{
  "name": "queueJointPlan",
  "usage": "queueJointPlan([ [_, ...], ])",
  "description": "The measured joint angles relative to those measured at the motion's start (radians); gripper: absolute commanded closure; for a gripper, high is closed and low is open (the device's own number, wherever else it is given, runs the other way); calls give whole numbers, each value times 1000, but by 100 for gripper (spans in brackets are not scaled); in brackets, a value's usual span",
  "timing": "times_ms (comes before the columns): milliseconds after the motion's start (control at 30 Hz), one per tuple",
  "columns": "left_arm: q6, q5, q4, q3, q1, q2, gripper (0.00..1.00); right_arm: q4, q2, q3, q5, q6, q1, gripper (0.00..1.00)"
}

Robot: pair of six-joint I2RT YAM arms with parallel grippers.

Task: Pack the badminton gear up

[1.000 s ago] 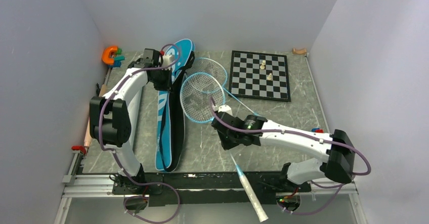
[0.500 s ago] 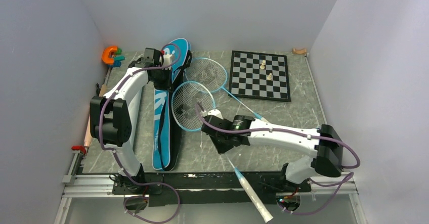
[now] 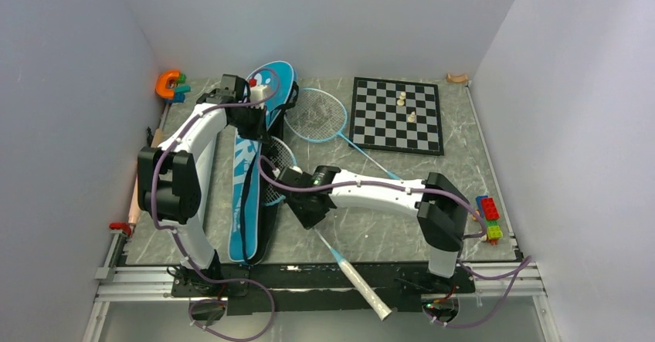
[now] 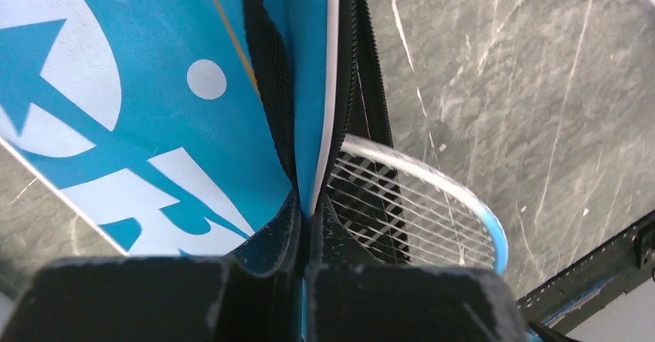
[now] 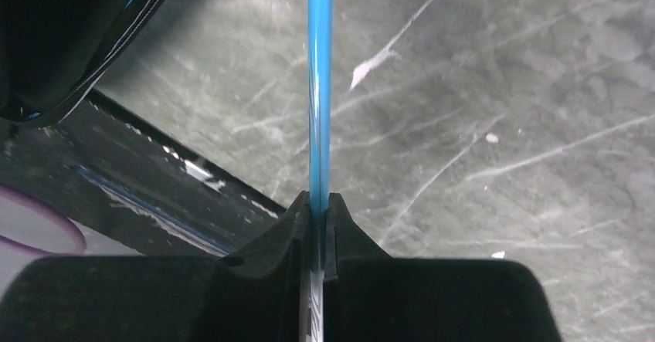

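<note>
The long blue bag (image 3: 247,191) lies along the left side of the table. My left gripper (image 3: 251,120) is shut on the edge of the bag's upper flap (image 4: 320,118) and holds it lifted. My right gripper (image 3: 307,207) is shut on the blue shaft (image 5: 319,87) of one racket. That racket's head (image 3: 276,174) lies partly inside the bag's opening and shows in the left wrist view (image 4: 432,203). Its white handle (image 3: 363,292) sticks out over the near rail. The second racket (image 3: 317,114) lies flat beside the bag's top. No shuttlecock is clearly visible.
A chessboard (image 3: 398,114) with two pale pieces lies at the back right. An orange object (image 3: 168,83) sits at the back left corner. Coloured bricks (image 3: 488,218) lie at the right edge. The bag's black side (image 5: 62,33) is close to my right gripper.
My right arm has swung left with the racket, and its head has slid from the open table into the bag's mouth. My left gripper has kept hold of the flap.
</note>
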Motion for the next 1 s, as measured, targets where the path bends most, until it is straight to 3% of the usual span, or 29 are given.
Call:
queueJointPlan([
  [467,76,195,-8,-92,27,-77,100,270,44,51,-187,30,-245,100],
  [700,94,248,-35,-108,40,-116,100,404,77,51,-263,84,-298,100],
  [1000,97,333,-93,-108,39,-140,100,551,84,51,-232,178,-336,100],
])
